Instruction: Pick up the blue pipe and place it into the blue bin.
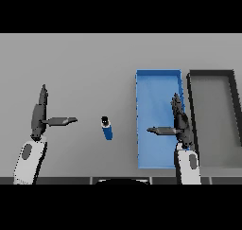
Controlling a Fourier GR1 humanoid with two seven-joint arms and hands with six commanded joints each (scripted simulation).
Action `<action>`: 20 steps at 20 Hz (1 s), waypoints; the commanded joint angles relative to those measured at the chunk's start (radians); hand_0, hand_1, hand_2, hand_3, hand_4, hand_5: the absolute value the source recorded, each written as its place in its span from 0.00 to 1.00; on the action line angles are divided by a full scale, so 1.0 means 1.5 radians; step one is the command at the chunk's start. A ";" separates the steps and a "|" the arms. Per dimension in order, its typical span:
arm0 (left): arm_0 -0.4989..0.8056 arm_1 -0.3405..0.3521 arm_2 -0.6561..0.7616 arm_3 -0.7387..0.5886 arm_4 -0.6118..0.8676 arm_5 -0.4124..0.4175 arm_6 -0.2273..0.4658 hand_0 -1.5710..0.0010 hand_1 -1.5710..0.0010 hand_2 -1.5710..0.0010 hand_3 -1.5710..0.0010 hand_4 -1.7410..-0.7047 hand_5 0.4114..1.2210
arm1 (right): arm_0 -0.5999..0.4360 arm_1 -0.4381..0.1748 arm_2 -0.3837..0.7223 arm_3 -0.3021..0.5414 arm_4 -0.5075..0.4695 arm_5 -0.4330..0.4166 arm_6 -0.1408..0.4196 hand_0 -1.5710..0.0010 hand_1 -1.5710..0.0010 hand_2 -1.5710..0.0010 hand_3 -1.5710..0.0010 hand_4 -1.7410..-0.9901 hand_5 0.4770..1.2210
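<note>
The blue pipe, short with a dark end cap, lies on the grey table between my two hands. To its right sits the blue bin, a long shallow tray with nothing in it. My left hand is at the left of the pipe, fingers straight and pointing away from me, thumb stretched toward the pipe. My right hand hovers over the bin's right side, fingers straight, thumb pointing left. Neither hand touches the pipe.
A dark grey bin stands right beside the blue bin, on its right, reaching to the view's right edge.
</note>
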 commanded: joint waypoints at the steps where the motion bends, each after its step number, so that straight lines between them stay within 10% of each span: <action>1: 0.000 -0.001 0.000 -0.001 -0.001 0.001 -0.003 1.00 1.00 1.00 1.00 0.75 0.23 | 0.000 -0.001 -0.001 0.000 -0.001 0.000 0.000 1.00 1.00 1.00 1.00 0.71 0.16; 6: 0.003 -0.004 -0.007 -0.006 -0.005 0.004 -0.002 1.00 1.00 1.00 1.00 0.75 0.23 | 0.007 -0.005 -0.003 -0.001 -0.006 0.006 -0.005 1.00 1.00 1.00 1.00 0.71 0.16; 9: 0.008 0.098 -0.043 -0.003 -0.004 -0.162 -0.061 1.00 1.00 1.00 1.00 0.74 0.23 | 0.030 -0.097 0.049 -0.044 0.105 0.031 -0.060 1.00 1.00 1.00 1.00 0.72 0.15; 20: 0.060 0.163 -0.124 -0.124 -0.005 -0.290 -0.072 1.00 1.00 1.00 1.00 0.72 0.17 | 0.047 -0.113 0.069 -0.084 0.119 0.047 -0.040 1.00 1.00 1.00 1.00 0.71 0.14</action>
